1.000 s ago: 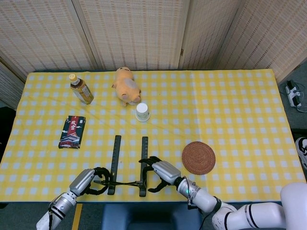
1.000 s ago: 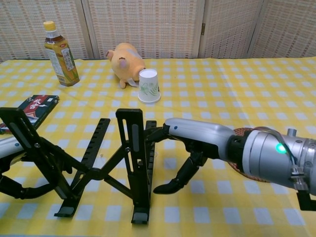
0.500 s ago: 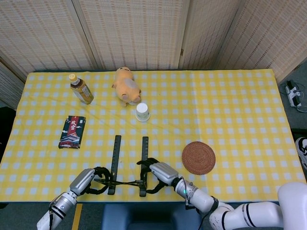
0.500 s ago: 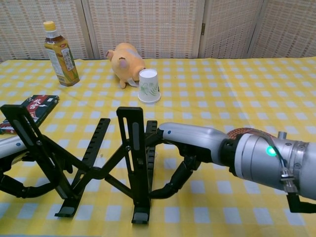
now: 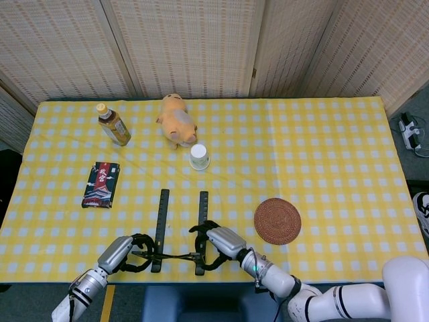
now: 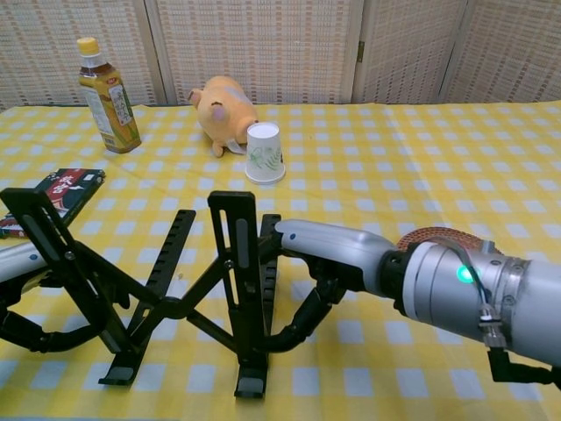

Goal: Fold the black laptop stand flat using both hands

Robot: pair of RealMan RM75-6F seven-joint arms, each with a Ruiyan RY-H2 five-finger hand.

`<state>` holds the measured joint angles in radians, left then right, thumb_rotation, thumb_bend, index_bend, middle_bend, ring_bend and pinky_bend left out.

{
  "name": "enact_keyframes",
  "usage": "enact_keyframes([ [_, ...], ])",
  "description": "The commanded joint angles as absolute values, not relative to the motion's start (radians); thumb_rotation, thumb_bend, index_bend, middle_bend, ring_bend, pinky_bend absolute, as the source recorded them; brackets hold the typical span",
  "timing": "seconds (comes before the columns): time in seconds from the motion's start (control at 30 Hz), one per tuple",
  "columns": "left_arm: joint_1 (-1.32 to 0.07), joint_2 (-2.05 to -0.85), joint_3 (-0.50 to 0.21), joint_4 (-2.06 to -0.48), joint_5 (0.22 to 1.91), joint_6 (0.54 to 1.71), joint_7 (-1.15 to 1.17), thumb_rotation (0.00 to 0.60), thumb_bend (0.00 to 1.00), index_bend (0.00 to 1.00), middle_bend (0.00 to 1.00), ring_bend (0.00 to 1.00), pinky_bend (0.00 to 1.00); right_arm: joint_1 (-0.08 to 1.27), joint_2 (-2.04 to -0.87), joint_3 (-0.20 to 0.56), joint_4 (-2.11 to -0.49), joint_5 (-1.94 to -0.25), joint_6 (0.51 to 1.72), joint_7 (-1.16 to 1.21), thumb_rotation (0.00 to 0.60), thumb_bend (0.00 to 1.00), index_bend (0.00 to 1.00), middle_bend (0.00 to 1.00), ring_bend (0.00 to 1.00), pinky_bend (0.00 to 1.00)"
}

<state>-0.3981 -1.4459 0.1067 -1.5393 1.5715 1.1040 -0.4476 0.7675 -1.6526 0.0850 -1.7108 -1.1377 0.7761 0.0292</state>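
At near table edge: laptop stand (image 6: 175,298) between both hands, rails running away from robot. Right hand (image 6: 320,263) fingers curl round right upright; left hand (image 5: 131,249) fingers hook left leg.

Black laptop stand (image 5: 179,231) near table edge, left robot hand (image 5: 126,251) and right robot hand (image 5: 220,240) gripping it

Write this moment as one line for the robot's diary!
step: fold stand | laptop stand: open, upright | left hand: grips left side | right hand: curled around right upright | nearby: woven coaster
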Motion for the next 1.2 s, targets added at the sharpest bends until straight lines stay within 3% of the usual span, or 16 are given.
enact_keyframes([
  [0.03,-0.398,-1.446,0.107,-1.539,1.572,1.104,-0.449,0.600,0.40,0.60,0.43,0.34,0.41,0.766,-1.658,0.086,-1.709,-1.134,0.779,0.024,0.600,0.23,0.57,0.18,0.12,0.00],
  [0.27,-0.398,-1.447,0.107,-1.537,1.574,1.106,-0.452,0.600,0.40,0.60,0.43,0.34,0.41,0.760,-1.671,0.086,-1.707,-1.125,0.788,0.007,0.600,0.25,0.59,0.20,0.13,0.00],
  [0.9,-0.398,-1.449,0.108,-1.535,1.584,1.116,-0.460,0.600,0.40,0.60,0.43,0.34,0.41,0.750,-1.700,0.091,-1.698,-1.114,0.808,-0.032,0.600,0.48,0.62,0.22,0.15,0.00],
  [1.2,-0.401,-1.448,0.107,-1.537,1.589,1.118,-0.459,0.600,0.40,0.60,0.43,0.33,0.41,0.741,-1.691,0.092,-1.710,-1.120,0.820,-0.038,0.600,0.49,0.62,0.22,0.15,0.00],
])
